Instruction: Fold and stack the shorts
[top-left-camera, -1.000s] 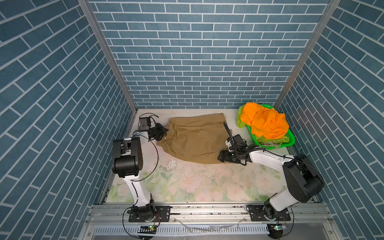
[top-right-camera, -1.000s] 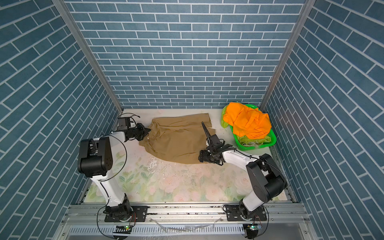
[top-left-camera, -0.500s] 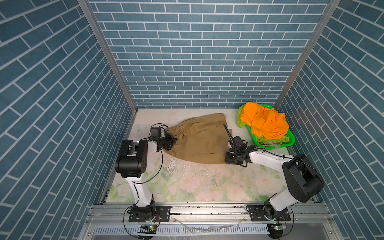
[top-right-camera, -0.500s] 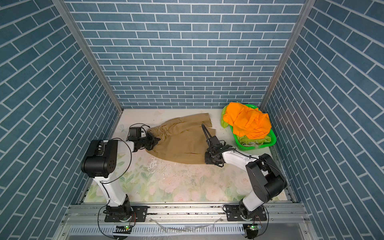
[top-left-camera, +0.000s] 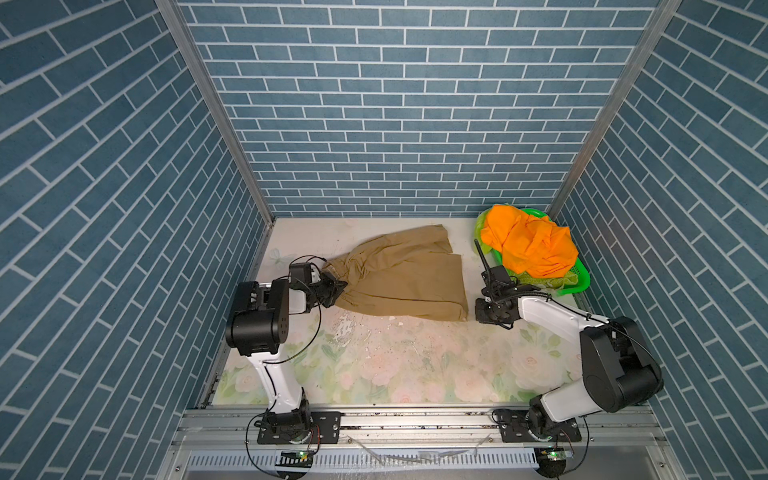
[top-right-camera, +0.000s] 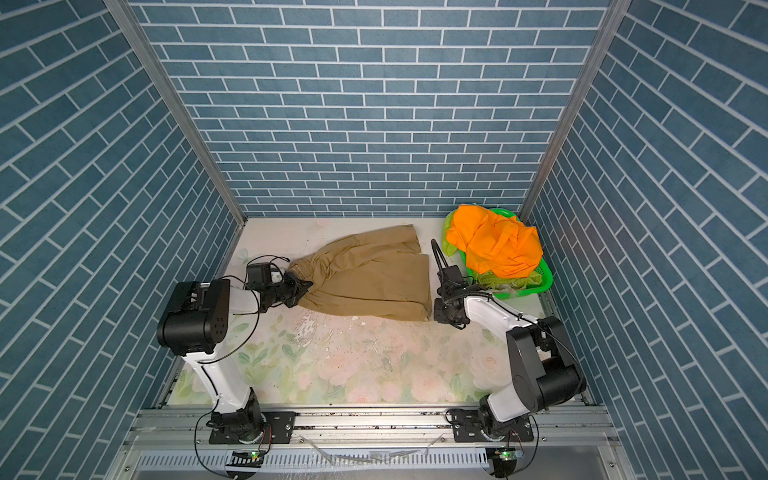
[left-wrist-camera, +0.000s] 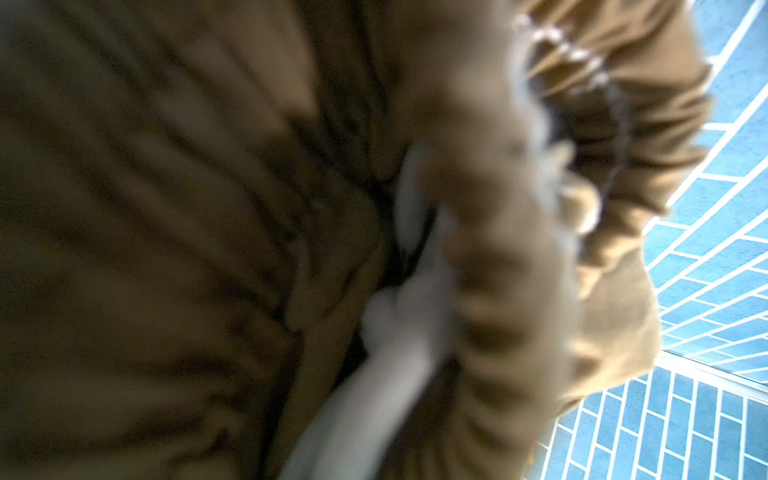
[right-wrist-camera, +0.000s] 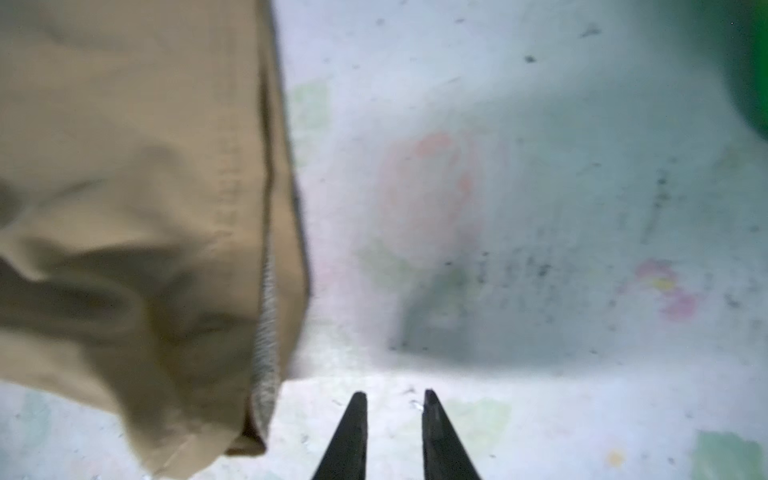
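Note:
The tan shorts (top-left-camera: 403, 278) (top-right-camera: 370, 278) lie spread on the table, waistband to the left and leg hems to the right. My left gripper (top-left-camera: 338, 286) (top-right-camera: 307, 286) is shut on the bunched waistband; in the left wrist view blurred tan cloth (left-wrist-camera: 166, 208) covers the jaws. My right gripper (top-left-camera: 478, 313) (top-right-camera: 438, 313) (right-wrist-camera: 395, 399) sits low beside the near right hem corner (right-wrist-camera: 257, 415). Its fingers are slightly apart with nothing between them. The orange shorts (top-left-camera: 528, 245) (top-right-camera: 494, 245) are heaped in the basket over lime green shorts (top-left-camera: 536, 279) (top-right-camera: 498, 280).
The green plastic basket (top-left-camera: 579, 278) (top-right-camera: 544, 282) (right-wrist-camera: 752, 83) stands at the back right, close behind my right arm. Blue brick walls enclose the table on three sides. The flowered tabletop (top-left-camera: 395, 365) stretches toward the front rail.
My left gripper has pulled the waistband rightward and nearer, bunching it. My right gripper's jaws have narrowed, and it has shifted right, off the hem corner.

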